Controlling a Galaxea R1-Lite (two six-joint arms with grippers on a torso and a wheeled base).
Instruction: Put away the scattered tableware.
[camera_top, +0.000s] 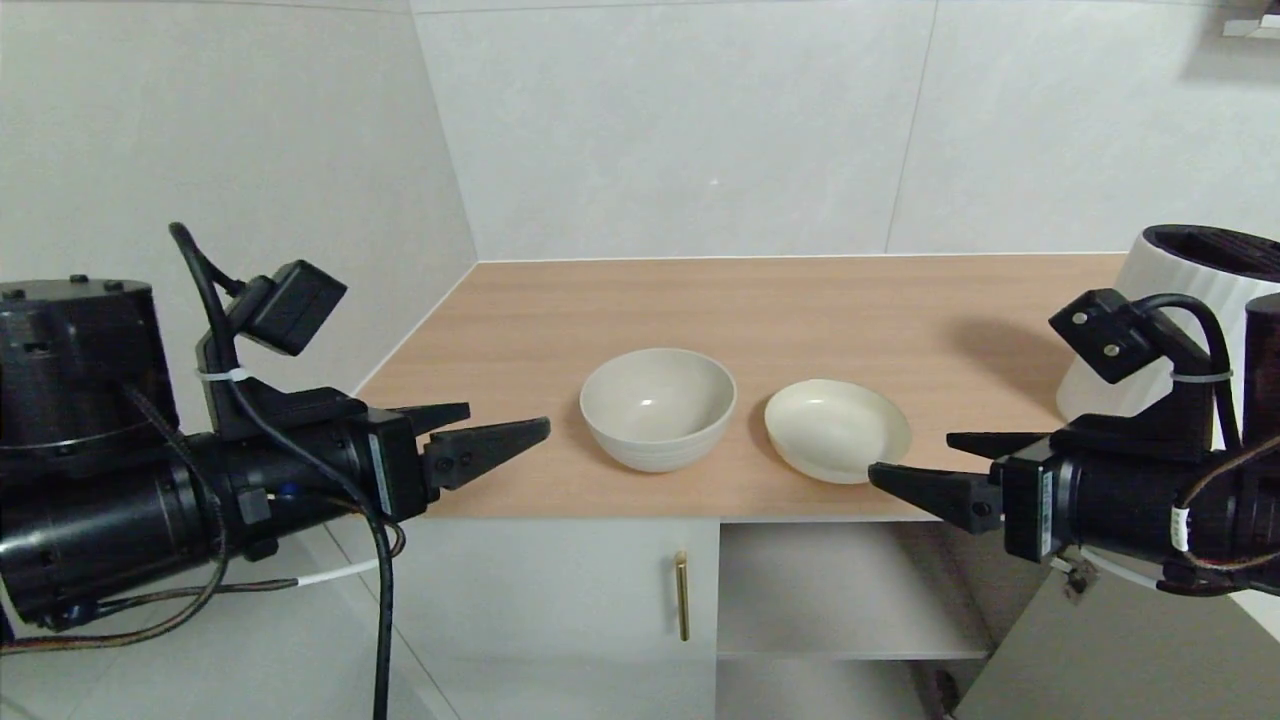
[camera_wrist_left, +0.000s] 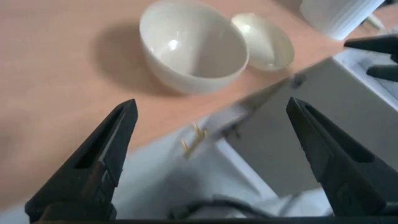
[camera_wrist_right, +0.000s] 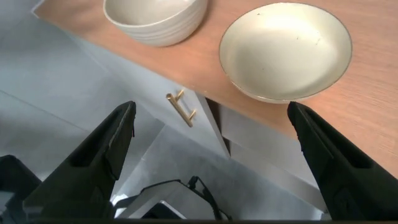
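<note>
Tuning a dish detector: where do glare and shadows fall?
Head view: a small highlight inside the bowl; the white container casts a shadow on the countertop. Left wrist view: a bright spot in the bowl, its shadow beside it. Right wrist view: soft sheen across the plate.

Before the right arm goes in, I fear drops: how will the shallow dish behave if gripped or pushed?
The dish looks rigid and glossy, so a grip may slip on its sloped rim. Low and wide, it would likely slide, not tip. Close to the counter front edge, it could fall.
</note>
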